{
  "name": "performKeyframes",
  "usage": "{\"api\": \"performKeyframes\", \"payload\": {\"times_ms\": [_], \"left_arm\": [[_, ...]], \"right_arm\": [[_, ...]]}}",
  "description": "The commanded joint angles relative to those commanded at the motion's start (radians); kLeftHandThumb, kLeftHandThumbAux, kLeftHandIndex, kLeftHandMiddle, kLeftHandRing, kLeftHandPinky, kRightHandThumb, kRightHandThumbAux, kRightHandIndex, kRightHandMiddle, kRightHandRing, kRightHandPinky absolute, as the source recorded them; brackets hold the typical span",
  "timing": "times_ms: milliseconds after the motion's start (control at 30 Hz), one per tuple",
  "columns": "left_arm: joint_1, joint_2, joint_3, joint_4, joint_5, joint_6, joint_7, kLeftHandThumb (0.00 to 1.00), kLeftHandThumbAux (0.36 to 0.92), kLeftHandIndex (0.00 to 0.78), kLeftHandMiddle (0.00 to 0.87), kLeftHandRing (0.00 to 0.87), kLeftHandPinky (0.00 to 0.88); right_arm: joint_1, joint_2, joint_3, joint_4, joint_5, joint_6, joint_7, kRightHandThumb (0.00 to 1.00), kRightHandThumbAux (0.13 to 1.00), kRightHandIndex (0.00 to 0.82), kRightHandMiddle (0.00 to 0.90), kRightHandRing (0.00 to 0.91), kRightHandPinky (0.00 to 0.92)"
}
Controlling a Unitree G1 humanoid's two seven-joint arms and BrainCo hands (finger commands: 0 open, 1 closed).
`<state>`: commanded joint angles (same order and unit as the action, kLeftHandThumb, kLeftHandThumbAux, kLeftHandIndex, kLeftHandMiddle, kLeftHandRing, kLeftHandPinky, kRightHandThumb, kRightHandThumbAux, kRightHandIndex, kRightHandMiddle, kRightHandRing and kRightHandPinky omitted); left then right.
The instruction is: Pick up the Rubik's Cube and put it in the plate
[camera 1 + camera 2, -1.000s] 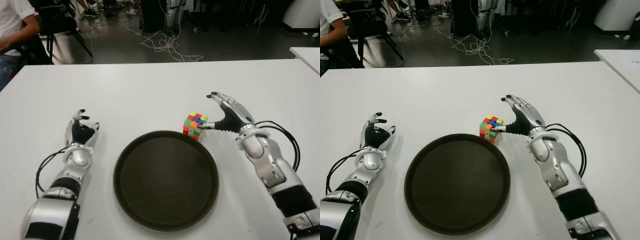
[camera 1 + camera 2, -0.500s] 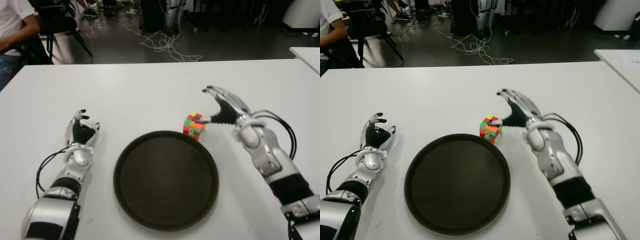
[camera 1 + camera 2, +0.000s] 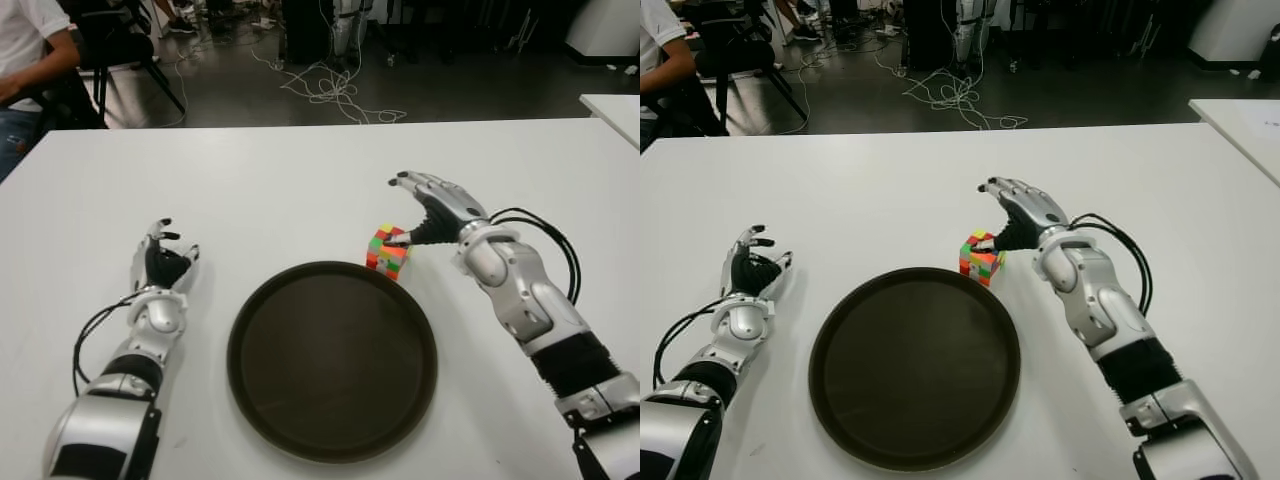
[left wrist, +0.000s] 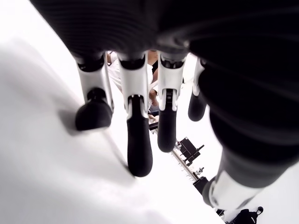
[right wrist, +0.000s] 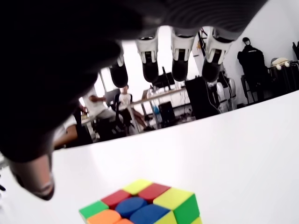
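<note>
Bright-stickered, one Rubik's Cube [image 3: 389, 250] stands on the white table [image 3: 300, 180], just beyond the far right rim of the single round dark plate [image 3: 332, 360] and not in it. The right hand [image 3: 432, 207] arches over the cube from the cube's right, fingers spread, thumb reaching across the cube's upper part, its tip past the middle toward the left; it does not grip it. The right wrist view adds what the head views lack: four fingertips [image 5: 180, 70] hang well above the cube's top face [image 5: 140, 205], with clear air between them and it. Well to the plate's left shows the left hand [image 3: 163, 262], holding nothing, its fingers loosely open; the left wrist view shows its fingertips [image 4: 139, 151] down at the tabletop. Beyond the table's far edge lie a dark floor, tangled white cables [image 3: 330, 90], a chair and a seated person [image 3: 25, 50].
</note>
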<state>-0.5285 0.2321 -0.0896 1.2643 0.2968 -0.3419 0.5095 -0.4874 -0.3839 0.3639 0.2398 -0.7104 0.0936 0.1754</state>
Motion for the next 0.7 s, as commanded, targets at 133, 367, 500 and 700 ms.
{"api": "performKeyframes", "payload": {"times_ms": [133, 367, 500, 700], "left_arm": [[0.002, 0.001, -0.004, 0.000, 0.002, -0.004, 0.004, 0.138, 0.754, 0.180, 0.315, 0.349, 0.358], [0.004, 0.001, -0.009, 0.001, 0.002, -0.017, 0.007, 0.150, 0.762, 0.189, 0.297, 0.336, 0.337], [0.004, 0.002, -0.013, 0.002, 0.005, -0.020, 0.011, 0.157, 0.770, 0.186, 0.296, 0.332, 0.345], [0.004, 0.003, -0.014, 0.005, 0.003, -0.022, 0.010, 0.166, 0.767, 0.189, 0.301, 0.339, 0.361]], "right_arm": [[-0.009, 0.001, 0.011, 0.024, -0.006, -0.016, -0.017, 0.105, 0.626, 0.000, 0.000, 0.000, 0.044], [-0.031, 0.000, 0.033, 0.073, -0.022, -0.047, -0.050, 0.079, 0.651, 0.000, 0.000, 0.000, 0.040], [-0.042, 0.003, 0.038, 0.094, -0.024, -0.055, -0.056, 0.074, 0.654, 0.000, 0.000, 0.000, 0.051], [-0.058, 0.007, 0.054, 0.128, -0.034, -0.068, -0.069, 0.036, 0.655, 0.000, 0.000, 0.000, 0.045]]}}
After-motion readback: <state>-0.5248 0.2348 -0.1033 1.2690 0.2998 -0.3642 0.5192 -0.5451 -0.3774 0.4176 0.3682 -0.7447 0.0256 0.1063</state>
